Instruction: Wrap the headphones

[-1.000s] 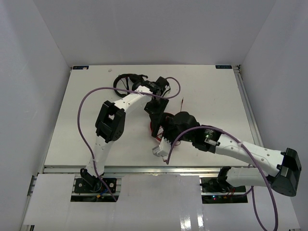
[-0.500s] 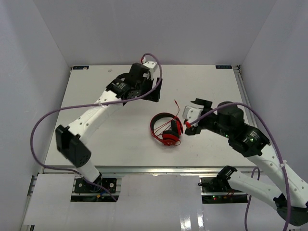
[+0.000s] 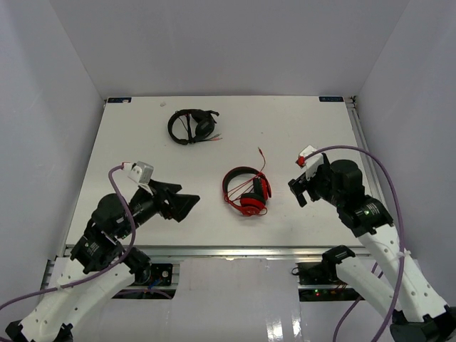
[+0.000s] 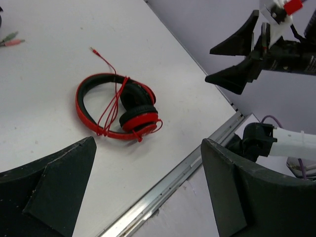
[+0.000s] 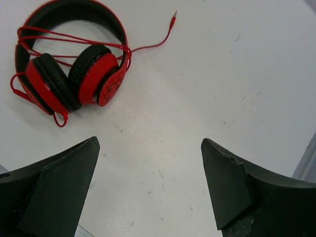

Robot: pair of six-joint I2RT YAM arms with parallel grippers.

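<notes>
Red headphones [image 3: 246, 191] lay mid-bench, the cable [image 5: 74, 38] crossed over the band several times, its plug end [image 3: 261, 151] trailing loose toward the far side. Left hand [image 3: 189, 209] and right hand [image 3: 298, 192] were both wide open and empty, well apart from it. Wrap looked nearly done; likely only the tail needed tucking. Bench [image 3: 320, 135] white, lightly scuffed; black headphones [image 3: 191, 125] far left; plain pale walls.

left fingers [image 4: 54, 195], right fingers [image 5: 49, 190], cropped at bottom

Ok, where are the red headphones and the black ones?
red headphones [image 3: 251, 206]: top external view, on the red ear cup.
black headphones [image 3: 204, 127]: top external view, on an ear cup.
</notes>
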